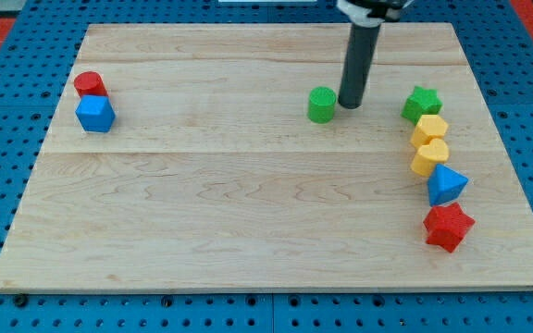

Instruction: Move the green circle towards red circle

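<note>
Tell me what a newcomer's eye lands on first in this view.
First, the dark rod coming down from the view's top, my tip resting just right of the green circle on the wooden board. Next, the crowded column at the view's right: green star, two yellow blocks, blue block, red star. Far left, the red circle touches a blue block.

green circle [321, 104] upright near the board's top centre, red circle [89, 84] far off at the view's upper left
</note>
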Available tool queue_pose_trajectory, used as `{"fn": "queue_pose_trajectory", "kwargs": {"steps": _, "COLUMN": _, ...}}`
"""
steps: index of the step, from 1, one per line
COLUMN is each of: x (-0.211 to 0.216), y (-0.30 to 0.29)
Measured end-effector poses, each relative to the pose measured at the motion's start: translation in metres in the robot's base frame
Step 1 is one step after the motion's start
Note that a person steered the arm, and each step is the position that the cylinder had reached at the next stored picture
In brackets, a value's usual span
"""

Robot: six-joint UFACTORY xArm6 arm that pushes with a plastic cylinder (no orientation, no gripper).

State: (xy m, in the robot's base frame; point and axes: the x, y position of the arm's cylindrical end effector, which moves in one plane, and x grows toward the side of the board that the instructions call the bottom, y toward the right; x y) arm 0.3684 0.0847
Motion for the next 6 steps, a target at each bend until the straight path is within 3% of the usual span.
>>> {"fn": "queue_pose_trajectory", "kwargs": {"steps": 1, "x": 0.001, "y": -0.120}}
{"fn": "queue_pose_trajectory", "kwargs": {"steps": 2, "x": 0.010, "y": -0.149}}
{"fn": "queue_pose_trajectory", "kwargs": {"steps": 3, "x": 0.039, "y": -0.134}}
{"fn": "queue_pose_trajectory", "kwargs": {"steps": 4, "x": 0.040, "y": -0.181}}
{"fn": "queue_pose_trajectory", "kwargs": {"steps": 6, "x": 0.036, "y": -0.201}}
